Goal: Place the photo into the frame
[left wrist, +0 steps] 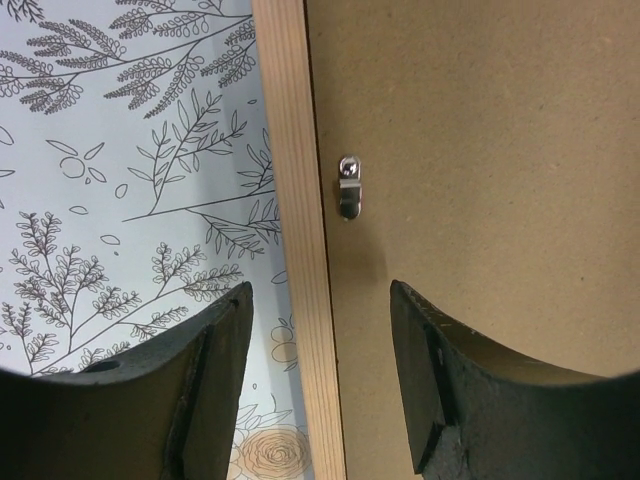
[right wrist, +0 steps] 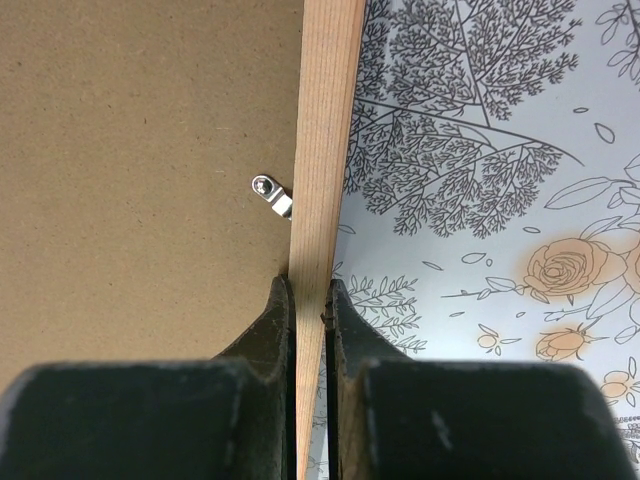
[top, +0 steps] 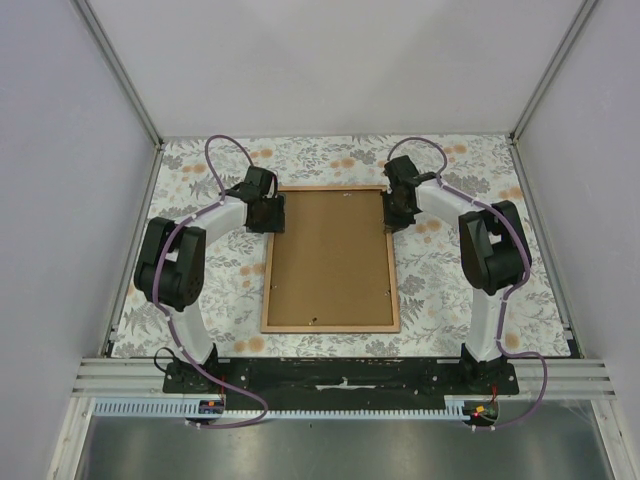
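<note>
Right hand (right wrist: 310, 292) is pinching the frame's (right wrist: 325, 120) wood rail, left hand (left wrist: 320, 300) hovering spread over the other — stiff, light, probably fragile underneath, so gripping rails only.

Frame (top: 330, 327) flat on bench (top: 440, 290); bare bench strips left, right and beyond it. Left claw (left wrist: 320, 370) straddles left rail, right claw (right wrist: 310, 300) pinches right rail, crowding both far corners; near rail unobstructed

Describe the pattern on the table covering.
Grey leafy sprigs and pale orange roses on a whitish tablecloth; clearest in the right wrist view.
</note>
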Robot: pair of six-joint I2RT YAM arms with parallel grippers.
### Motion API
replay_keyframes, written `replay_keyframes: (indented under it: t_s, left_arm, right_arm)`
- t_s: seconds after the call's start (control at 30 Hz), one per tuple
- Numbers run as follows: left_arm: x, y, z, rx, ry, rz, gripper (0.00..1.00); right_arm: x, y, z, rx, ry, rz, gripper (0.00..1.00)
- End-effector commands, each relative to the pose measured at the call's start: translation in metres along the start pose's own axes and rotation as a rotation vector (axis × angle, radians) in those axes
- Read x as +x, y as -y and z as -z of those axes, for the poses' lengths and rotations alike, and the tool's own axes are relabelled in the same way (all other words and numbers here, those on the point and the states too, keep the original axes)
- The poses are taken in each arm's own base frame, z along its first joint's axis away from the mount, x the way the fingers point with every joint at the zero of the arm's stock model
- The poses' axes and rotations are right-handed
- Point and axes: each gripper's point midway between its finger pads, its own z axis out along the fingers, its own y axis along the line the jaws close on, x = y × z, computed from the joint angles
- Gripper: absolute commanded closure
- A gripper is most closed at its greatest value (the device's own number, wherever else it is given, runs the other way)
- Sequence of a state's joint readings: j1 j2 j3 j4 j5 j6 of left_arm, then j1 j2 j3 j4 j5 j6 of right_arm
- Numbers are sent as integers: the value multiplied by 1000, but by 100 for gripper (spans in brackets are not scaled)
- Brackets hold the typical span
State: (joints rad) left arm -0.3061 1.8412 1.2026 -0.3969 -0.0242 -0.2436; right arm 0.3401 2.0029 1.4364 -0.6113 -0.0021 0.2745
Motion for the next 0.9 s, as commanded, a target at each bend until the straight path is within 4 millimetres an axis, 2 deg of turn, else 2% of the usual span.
replay_keyframes:
  t_s: [0.0, 0.27, 0.47, 0.87]
  left_arm:
    - [-17, 2, 15, 1, 66, -27, 36]
    - [-21, -1, 12, -19, 76, -33, 39]
    - [-23, 5, 4, 12, 78, -39, 39]
    - [-24, 1, -10, -9, 73, -25, 42]
  right_arm:
    - [-2, -1, 17, 7, 39, 94, 100]
    - [-1, -1, 20, 5, 42, 94, 100]
    - [-1, -2, 22, 0, 44, 95, 100]
    - [-2, -5, 26, -11, 47, 95, 100]
